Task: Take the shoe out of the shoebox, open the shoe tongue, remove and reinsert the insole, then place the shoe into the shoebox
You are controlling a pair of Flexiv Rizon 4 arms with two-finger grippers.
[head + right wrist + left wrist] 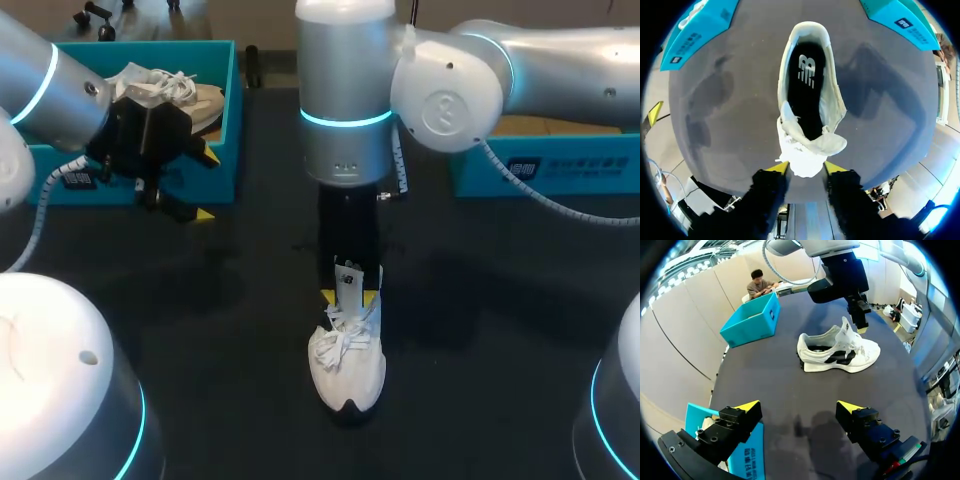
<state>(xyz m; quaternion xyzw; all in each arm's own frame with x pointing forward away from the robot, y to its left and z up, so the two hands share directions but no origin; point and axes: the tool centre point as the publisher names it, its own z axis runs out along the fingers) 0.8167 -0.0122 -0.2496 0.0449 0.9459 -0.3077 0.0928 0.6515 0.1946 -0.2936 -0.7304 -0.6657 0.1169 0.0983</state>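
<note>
On your dark worktop, well right of the teal cardboard shoebox, stands the white lace-up trainer — light and soft-sided, I'd judge. Your right pincer is closing on its floppy tongue — hold gently there. Your left pincer hangs open, empty.

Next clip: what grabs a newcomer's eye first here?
A white sneaker stands mid-table, its tongue upright between the right gripper's closing fingers. The left gripper hangs open by the teal shoebox at the table's left, which holds a second shoe.
</note>
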